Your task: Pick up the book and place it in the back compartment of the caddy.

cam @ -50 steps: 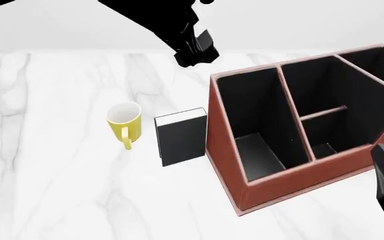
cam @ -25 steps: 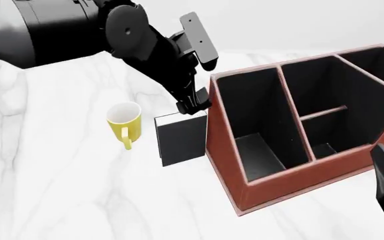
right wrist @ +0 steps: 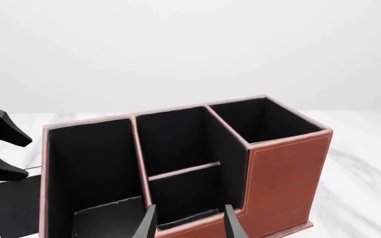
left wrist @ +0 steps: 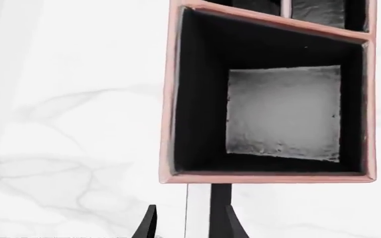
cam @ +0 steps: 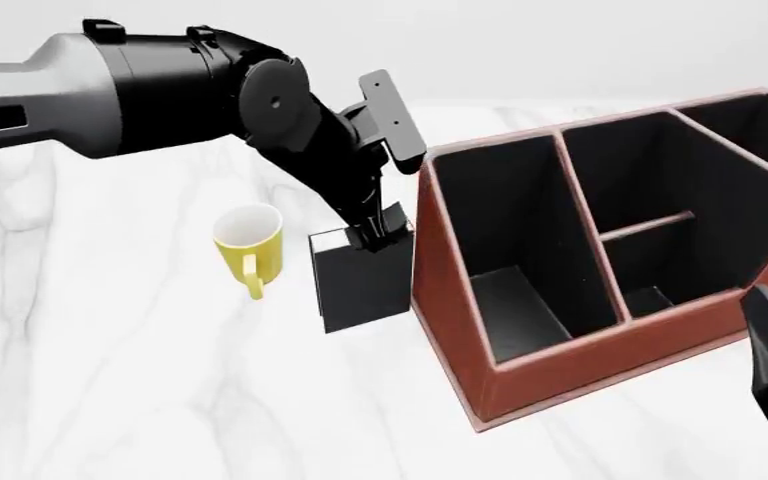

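Observation:
The thin black book stands upright on the marble table between the yellow mug and the reddish-brown caddy. My left gripper has come down on the book's top edge. In the left wrist view it is open, and its fingers straddle the book, whose white page edge and black cover show. The back compartment is the cell behind the short cross divider. My right gripper is open and holds nothing. It hovers by the caddy's near right corner, facing that cell.
The caddy also has a long narrow cell right beside the book and a tall cell at the far right. The yellow mug stands close to the book's left side. The table's far edge runs just behind the caddy.
My left arm has swung down from above the caddy's far corner to the book, and its fingers now sit over the book's top edge. The book, the mug and the right gripper have not moved.

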